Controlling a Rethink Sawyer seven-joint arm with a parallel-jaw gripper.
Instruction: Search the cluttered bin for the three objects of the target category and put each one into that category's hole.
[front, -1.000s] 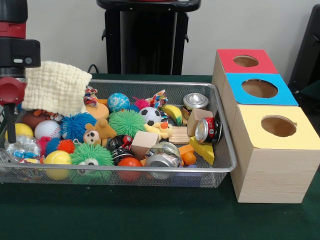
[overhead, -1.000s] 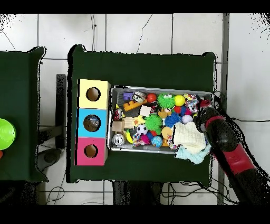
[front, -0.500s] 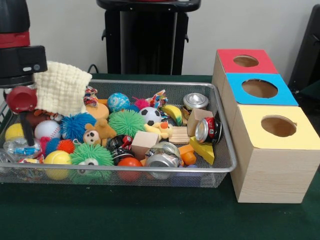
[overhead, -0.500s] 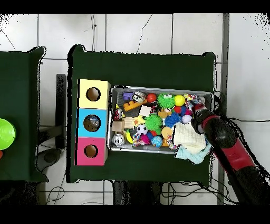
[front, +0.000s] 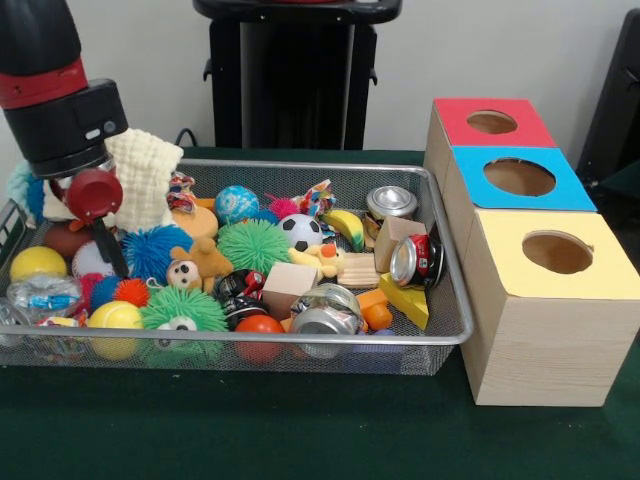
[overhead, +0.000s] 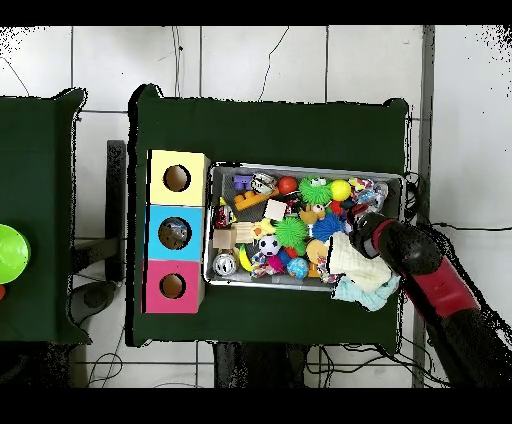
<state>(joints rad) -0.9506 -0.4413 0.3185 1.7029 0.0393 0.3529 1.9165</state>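
The wire mesh bin is full of toys and also shows in the overhead view. A clear bottle with a blue label lies at its left end, with a second crumpled clear bottle in front of it by the rim. No third bottle shows. My gripper hangs over the bin's left part, above a white ball and a blue spiky ball, to the right of the bottles; it holds nothing I can see. In the overhead view the gripper is over the bin's right part. The blue-topped box's hole is right of the bin.
A pale knitted cloth drapes over the bin's back left corner. Metal cans lie at the bin's right end and front. The red-topped box and the yellow-topped box flank the blue one.
In the front view my arm has swung right and tilted, from the bin's left edge to over the balls. The bottles lie where they were.
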